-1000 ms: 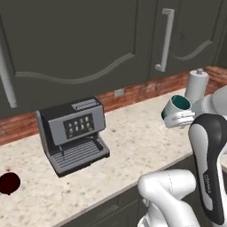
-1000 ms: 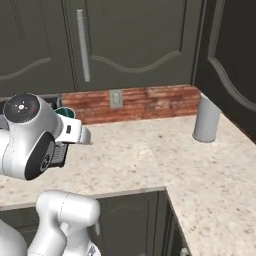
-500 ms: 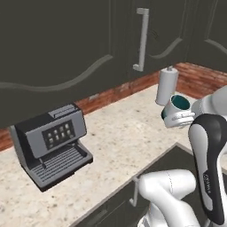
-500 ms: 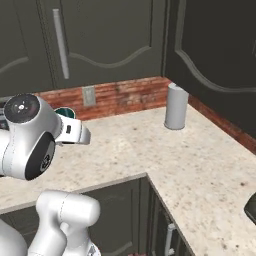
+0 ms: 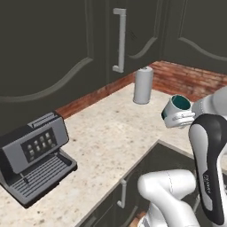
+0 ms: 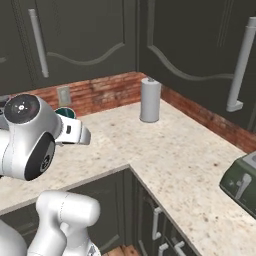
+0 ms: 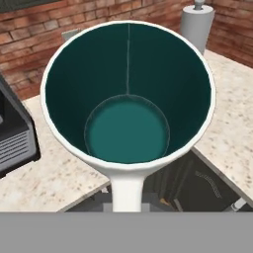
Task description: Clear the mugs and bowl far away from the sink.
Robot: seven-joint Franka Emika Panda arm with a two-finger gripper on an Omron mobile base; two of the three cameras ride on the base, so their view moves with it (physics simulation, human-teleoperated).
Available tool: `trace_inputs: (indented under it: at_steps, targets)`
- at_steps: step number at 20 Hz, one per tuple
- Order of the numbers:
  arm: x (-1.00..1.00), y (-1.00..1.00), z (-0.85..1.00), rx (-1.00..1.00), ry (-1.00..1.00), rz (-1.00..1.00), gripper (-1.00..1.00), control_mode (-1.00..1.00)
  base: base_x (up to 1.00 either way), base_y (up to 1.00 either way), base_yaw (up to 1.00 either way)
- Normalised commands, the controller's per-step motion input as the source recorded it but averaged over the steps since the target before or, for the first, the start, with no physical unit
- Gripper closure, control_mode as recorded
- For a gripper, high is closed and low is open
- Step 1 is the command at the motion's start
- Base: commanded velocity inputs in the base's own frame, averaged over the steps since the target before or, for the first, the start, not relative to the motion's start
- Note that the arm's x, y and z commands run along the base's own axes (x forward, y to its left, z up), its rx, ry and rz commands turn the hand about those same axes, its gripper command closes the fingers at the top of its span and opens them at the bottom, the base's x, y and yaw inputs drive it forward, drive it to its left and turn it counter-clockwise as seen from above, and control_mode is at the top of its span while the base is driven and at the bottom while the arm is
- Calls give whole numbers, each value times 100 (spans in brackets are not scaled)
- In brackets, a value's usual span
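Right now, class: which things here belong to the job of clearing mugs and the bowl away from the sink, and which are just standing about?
Belongs to the job:
- white mug with teal lining, held at the gripper

Just standing about:
- coffee machine
- paper towel roll
- toaster

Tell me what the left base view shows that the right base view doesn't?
Left base view alone: a grey coffee machine at the counter's near left. Right base view alone: a dark green toaster at the right edge, and a wall socket on the brick. Both share the white mug held up on the arm, the paper towel roll and the speckled counter.
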Motion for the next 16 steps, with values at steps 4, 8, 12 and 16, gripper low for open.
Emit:
trace_inputs:
  at_steps: [4,8,12,16]
  targets:
    - [0,0,0,0,0,0,100,100,5,0,-13]
    - [0,0,0,0,0,0,100,100,0,1,-1]
    - [0,0,0,0,0,0,100,100,9,1,4]
    - [15,1,-66,0,7,18,100,-100,0,0,0]
